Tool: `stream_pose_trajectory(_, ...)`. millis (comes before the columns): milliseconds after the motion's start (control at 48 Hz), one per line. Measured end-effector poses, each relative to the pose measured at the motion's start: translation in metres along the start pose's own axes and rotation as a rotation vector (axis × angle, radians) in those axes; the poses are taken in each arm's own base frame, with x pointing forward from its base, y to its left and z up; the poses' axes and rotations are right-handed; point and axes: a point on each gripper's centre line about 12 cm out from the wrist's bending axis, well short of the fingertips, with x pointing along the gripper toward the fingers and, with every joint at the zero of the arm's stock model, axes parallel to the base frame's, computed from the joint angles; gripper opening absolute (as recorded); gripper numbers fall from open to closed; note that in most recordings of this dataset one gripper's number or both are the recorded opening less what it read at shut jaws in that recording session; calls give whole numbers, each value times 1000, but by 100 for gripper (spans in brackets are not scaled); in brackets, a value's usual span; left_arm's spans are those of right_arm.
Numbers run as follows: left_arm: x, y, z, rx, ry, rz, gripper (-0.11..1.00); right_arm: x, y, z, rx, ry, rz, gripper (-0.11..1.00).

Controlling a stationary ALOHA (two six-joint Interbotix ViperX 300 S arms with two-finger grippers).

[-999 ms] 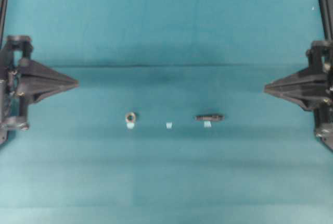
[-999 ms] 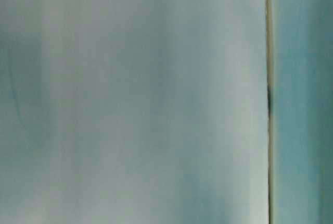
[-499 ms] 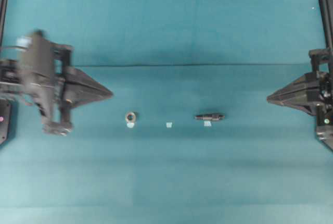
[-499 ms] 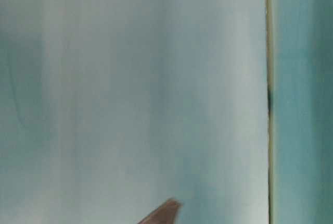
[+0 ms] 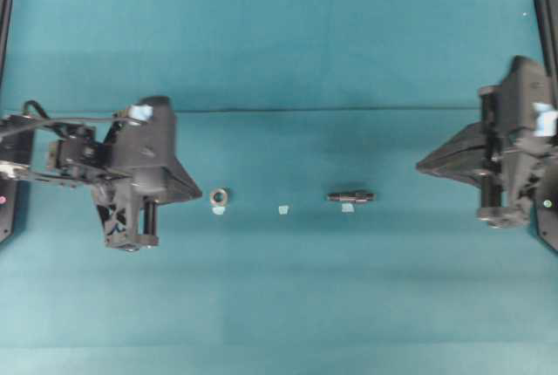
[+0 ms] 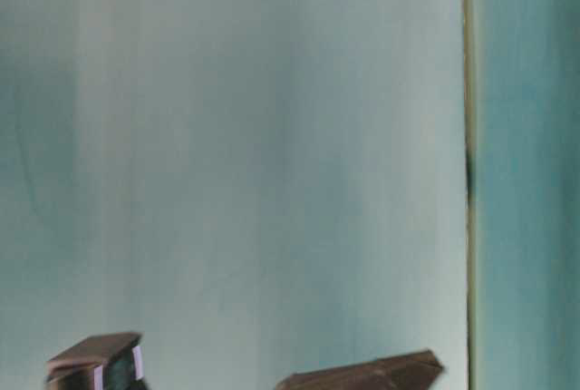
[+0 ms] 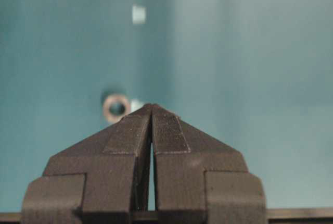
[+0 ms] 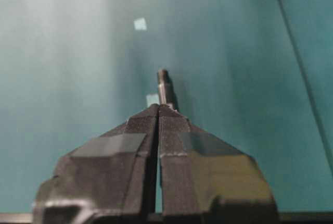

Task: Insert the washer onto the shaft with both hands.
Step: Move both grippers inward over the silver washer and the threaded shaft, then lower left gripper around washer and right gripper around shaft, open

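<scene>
1. Teal cloth point(image 5: 279, 288) covers the whole work surface; no brand, label or readable writing on anything in view.
2. washer point(image 5: 220, 195): tiny dull grey-tan ring with a dark centre hole, lying flat on the cloth left of centre. A pale blue tape scrap point(image 5: 219, 210) sits just below it in the overhead view.
3. shaft point(image 5: 350, 195): short dark grey rod with stepped diameters, lying on its side right of centre, well apart from the washer. Another tape scrap sits just below it and a third lies between the two parts.
4. left gripper point(image 5: 199, 192): fingers pressed together to a point, nothing between them. Tip is just beside the washer on its left; contact can't be told from overhead. In the left wrist view the washer shows just past the tip, slightly left of it.
5. right gripper point(image 5: 419, 166): fingers also pressed together, empty. Tip is near the shaft but clearly apart from it, up and to the right in the overhead view. In the right wrist view the shaft lies end-on just beyond the tip.
6. Table-level view: blurred, only bits of dark arm hardware along the bottom edge.
</scene>
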Motion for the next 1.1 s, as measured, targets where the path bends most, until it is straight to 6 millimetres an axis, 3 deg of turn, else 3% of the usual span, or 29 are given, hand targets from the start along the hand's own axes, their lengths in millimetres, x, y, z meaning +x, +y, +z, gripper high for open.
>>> stream_pose_trajectory(479, 26, 12, 3, -35, 101, 30, 3, 46, -1, 5, -40, 299, -40, -10)
stream_pose_trajectory(749, 47, 16, 2, -44, 156, 40, 3, 66, -1, 13, -80, 362, -41, -10)
stream_pose_trajectory(1103, 59, 17, -3, -40, 190, 42, 3, 92, -1, 13, -125, 420, -35, -10)
